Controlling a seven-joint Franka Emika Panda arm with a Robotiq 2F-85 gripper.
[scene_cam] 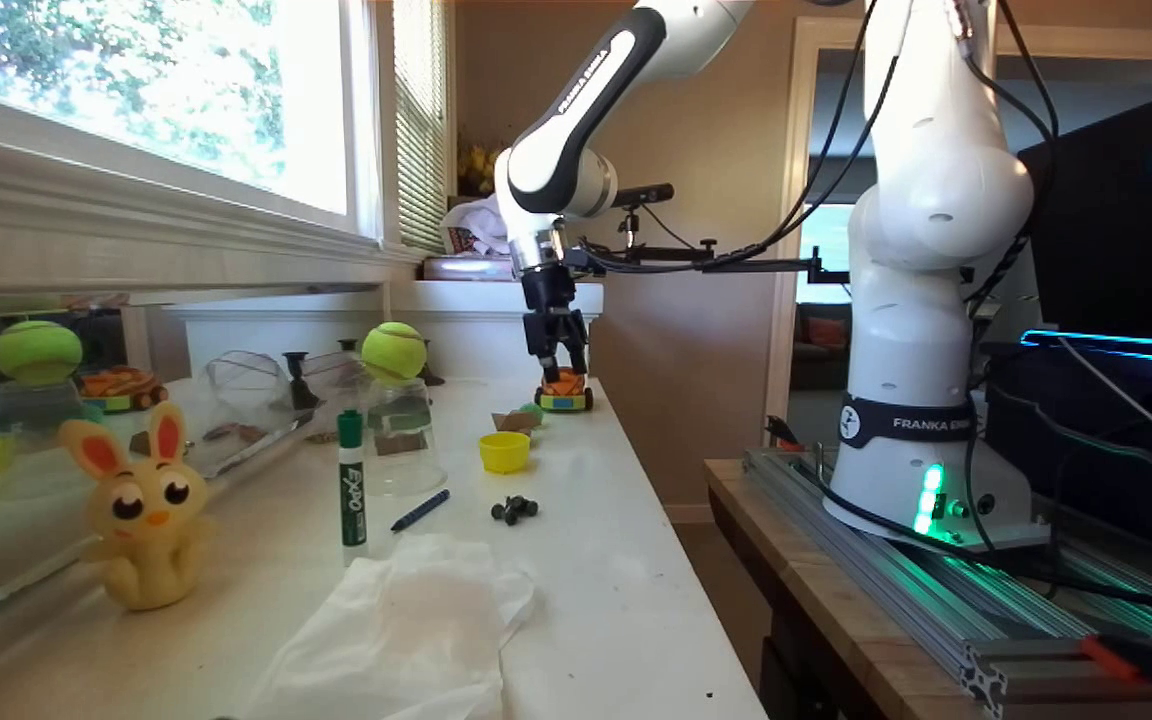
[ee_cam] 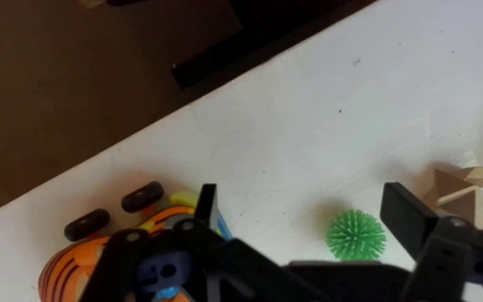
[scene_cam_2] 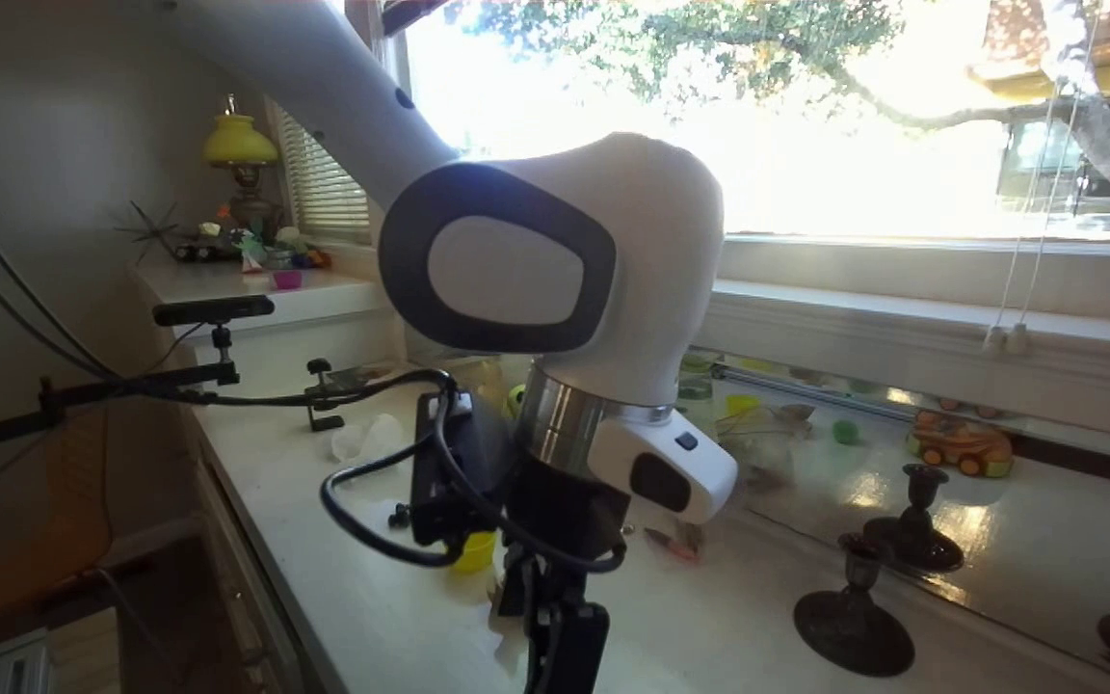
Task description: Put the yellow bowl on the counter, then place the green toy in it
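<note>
The yellow bowl [scene_cam: 504, 455] stands upright on the white counter [scene_cam: 626, 580]. It also shows in an exterior view [scene_cam_2: 474, 552], partly hidden behind the arm. The green toy, a spiky ball [ee_cam: 355, 235], lies on the counter between my open fingers in the wrist view, nearer the right finger. It shows small behind a cardboard piece in an exterior view [scene_cam: 534, 411]. My gripper [ee_cam: 302, 197] is open and empty, pointing down above the counter. In an exterior view my gripper [scene_cam: 565, 370] is near the orange toy car. Its tips are cut off in an exterior view [scene_cam_2: 565, 646].
The orange toy car [ee_cam: 71, 268] sits beside the left finger, and the folded cardboard [ee_cam: 472, 197] beside the right. Dark candlesticks [scene_cam_2: 854, 617] and a tennis ball [scene_cam: 394, 352] on a clear container stand along the mirror side. A marker [scene_cam: 350, 490] and rabbit figure [scene_cam: 149, 520] stand nearer.
</note>
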